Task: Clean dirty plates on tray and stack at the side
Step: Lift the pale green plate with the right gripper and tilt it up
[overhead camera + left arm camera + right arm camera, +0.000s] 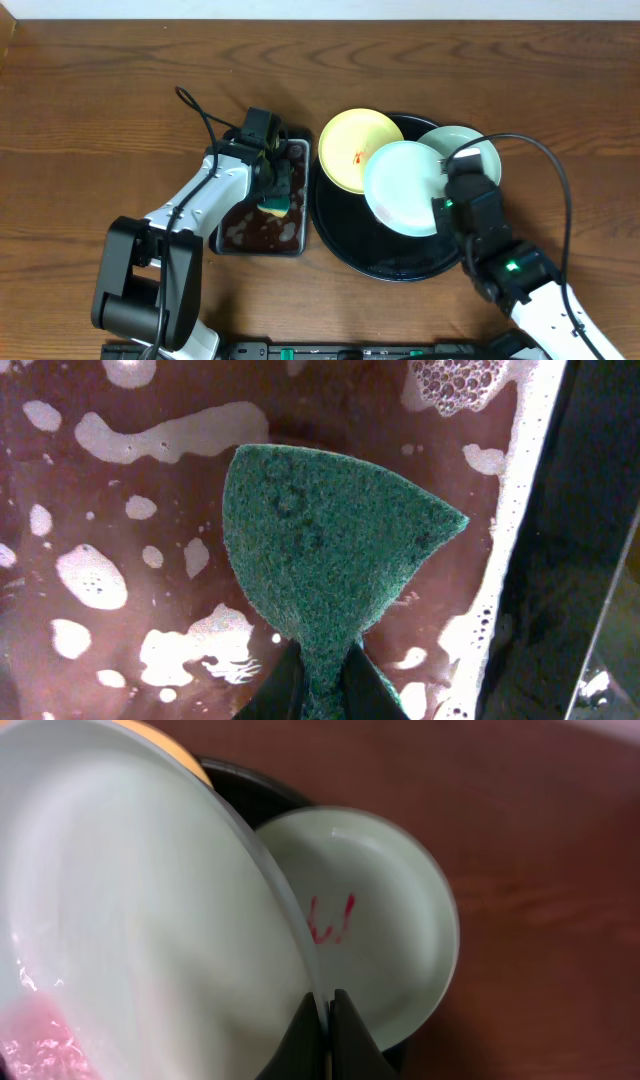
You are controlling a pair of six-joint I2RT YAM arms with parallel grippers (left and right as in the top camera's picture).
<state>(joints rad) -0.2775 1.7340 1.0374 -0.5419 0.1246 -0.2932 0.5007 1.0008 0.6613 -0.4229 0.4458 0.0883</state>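
The round black tray (345,240) holds a pale yellow plate (355,150) with a red smear near its centre and a mint-white plate (470,145) with red marks at the right; this plate also shows in the right wrist view (390,920). My right gripper (445,200) is shut on the rim of a second mint-white plate (400,190), lifted and tilted over the tray; the right wrist view shows it (150,920) with a pink smear, jaws (327,1010) pinching its edge. My left gripper (272,180) is shut on a green sponge (320,550), jaws (325,680) gripping it in the soapy liquid.
A rectangular black pan (300,245) of brown soapy liquid with foam patches (90,575) stands left of the tray. Bare wooden table (100,100) surrounds both. The right arm's cable (555,165) loops over the table to the right of the tray.
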